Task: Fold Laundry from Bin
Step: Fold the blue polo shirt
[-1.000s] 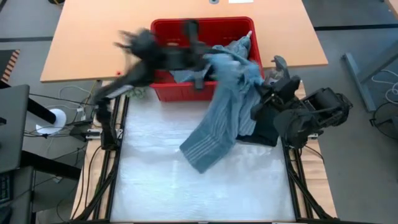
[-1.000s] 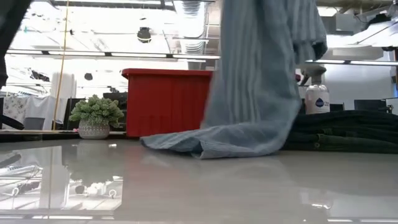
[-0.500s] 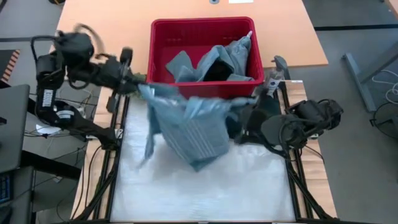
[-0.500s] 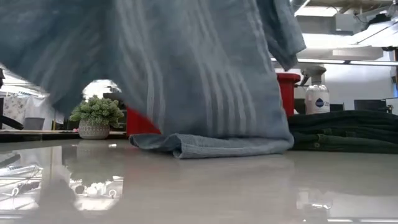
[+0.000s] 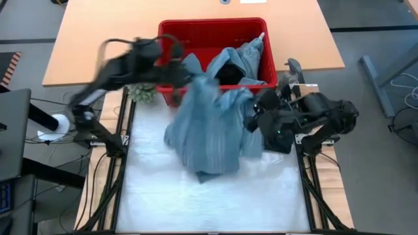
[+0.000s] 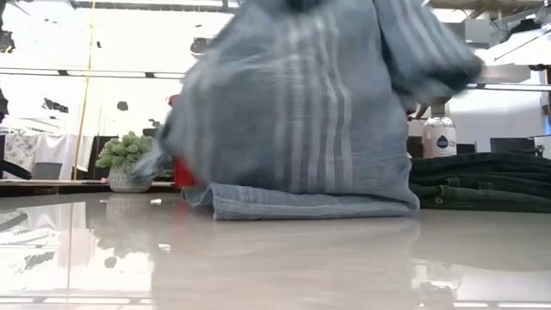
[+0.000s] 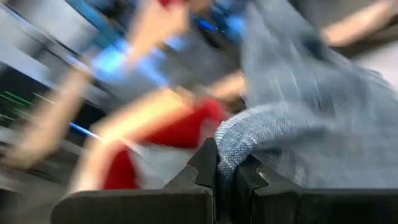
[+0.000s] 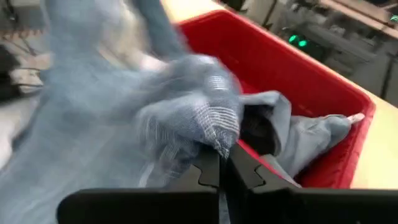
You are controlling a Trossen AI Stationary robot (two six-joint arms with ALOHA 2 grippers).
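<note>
Both grippers are clamped on the striped cloth (image 5: 212, 127): left gripper (image 5: 185, 78) at the bin (image 5: 171, 31) front, right gripper (image 5: 251, 119) beside it; cloth hem touching the table (image 5: 215, 202).

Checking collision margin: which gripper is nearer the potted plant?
Left. The left gripper sits just beside the plant at the bin's front; the right gripper is across the striped cloth.

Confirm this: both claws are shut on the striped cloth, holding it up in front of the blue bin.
Wrong in one respect: the bin is red, not blue, as the high view shows. The rest holds: the left claw and the right claw are each shut on the striped cloth, holding it up in front of the bin.
</note>
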